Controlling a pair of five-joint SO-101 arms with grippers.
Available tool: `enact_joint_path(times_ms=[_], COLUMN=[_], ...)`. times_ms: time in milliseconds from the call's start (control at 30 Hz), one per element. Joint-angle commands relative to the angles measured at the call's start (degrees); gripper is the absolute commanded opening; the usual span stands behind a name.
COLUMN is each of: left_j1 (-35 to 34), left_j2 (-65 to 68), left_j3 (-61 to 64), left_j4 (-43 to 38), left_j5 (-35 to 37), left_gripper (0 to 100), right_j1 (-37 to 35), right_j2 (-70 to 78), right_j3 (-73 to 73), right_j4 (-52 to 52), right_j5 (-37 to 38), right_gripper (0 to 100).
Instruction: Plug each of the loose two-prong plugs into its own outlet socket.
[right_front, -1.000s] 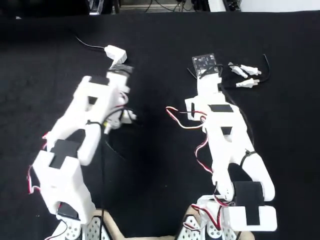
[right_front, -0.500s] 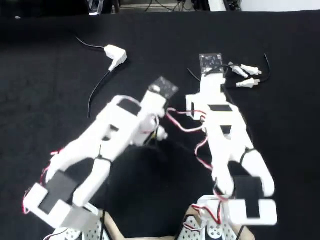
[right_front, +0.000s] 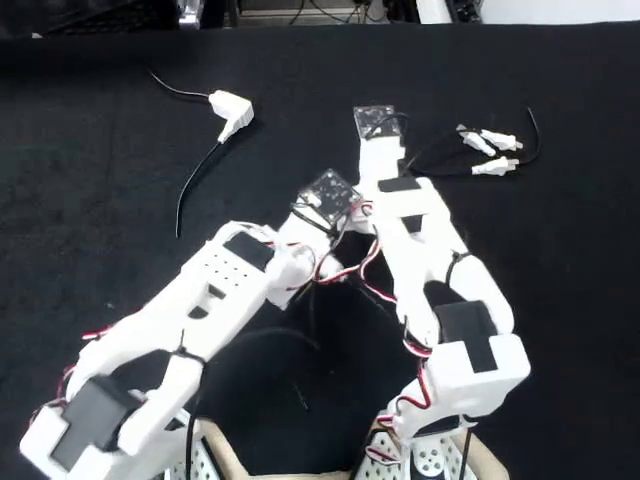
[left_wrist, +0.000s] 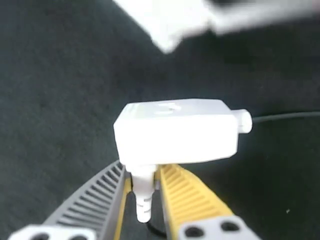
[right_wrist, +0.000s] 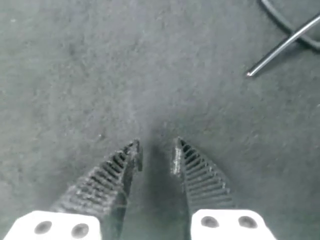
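My left gripper is shut on the ribbed neck of a white socket block, held just above the black mat; a thin black cable leaves one end of the block. In the high view the left arm's wrist sits mid-table, close against the right arm. My right gripper stands slightly open over bare mat with nothing between its fingers. Three white plug pieces lie on their black cords at the far right. Another white plug piece with a black cable lies at the far left.
A black mat covers the table. A black cord crosses the mat ahead of the right gripper. A blurred white part of the right arm hangs close beyond the held block. Red and white wires loop between the arms.
The left arm has swung from the table's left side to the centre, beside the right arm. The right arm's wrist has shifted a little to the left.
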Motion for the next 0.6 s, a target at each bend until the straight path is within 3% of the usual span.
enact_joint_path(times_ms=[0, 300, 567], left_j1=[0.7, 0.7, 0.7], left_j2=[-5.1, -9.7, -11.6], left_j3=[0.5, 8.7, 9.2], left_j4=[-3.6, -16.1, -17.2], left_j5=[4.1, 5.9, 9.5], left_gripper=[3, 3, 3], right_j1=[-1.8, -1.9, -1.8], right_j2=[-1.3, -3.9, -3.8], right_j3=[-2.5, -2.3, -2.9], right_j4=[0.6, 3.8, 5.7], right_j5=[-1.2, -4.4, -4.7], right_gripper=[11.7, 11.7, 11.7])
